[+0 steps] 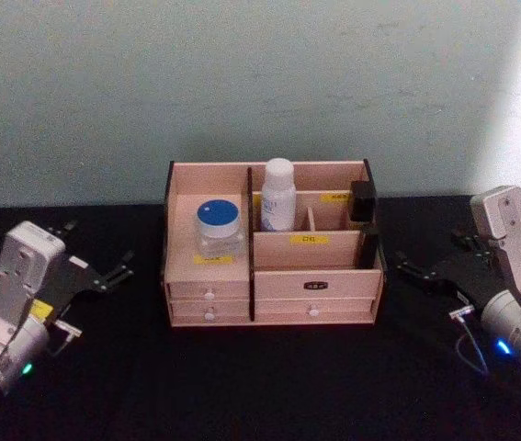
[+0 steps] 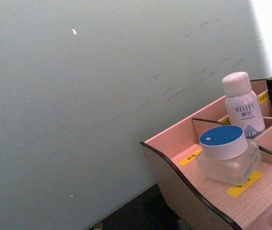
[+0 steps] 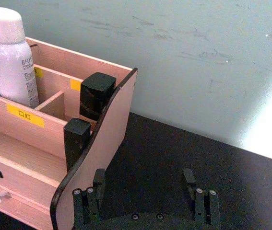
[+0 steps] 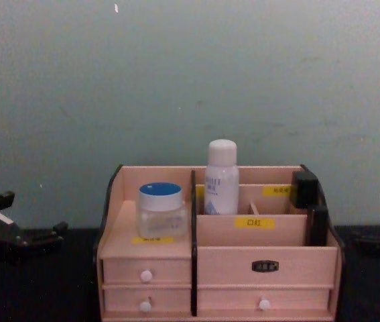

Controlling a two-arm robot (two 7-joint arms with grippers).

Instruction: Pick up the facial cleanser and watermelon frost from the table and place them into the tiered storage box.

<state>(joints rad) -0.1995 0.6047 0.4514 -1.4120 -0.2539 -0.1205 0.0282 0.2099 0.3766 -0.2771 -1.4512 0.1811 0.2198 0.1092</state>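
you see both items already in the tiered storage box [image 1: 209, 276]: watermelon frost [image 1: 218, 226] on the left shelf, facial cleanser [image 1: 277, 194] upright in a rear compartment. left gripper [image 1: 113, 271] and right gripper [image 1: 425, 272] sit spread, empty, flanking it. nothing looks left.

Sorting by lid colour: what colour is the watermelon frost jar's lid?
Blue, with a small white mark, on the watermelon frost; clearest in the left wrist view.

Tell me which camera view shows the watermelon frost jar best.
The left wrist view: the watermelon frost sits close and large, blue lid and clear body plain, on the tiered storage box shelf. Head and chest views show it small; the right wrist view looks at the box's other end.
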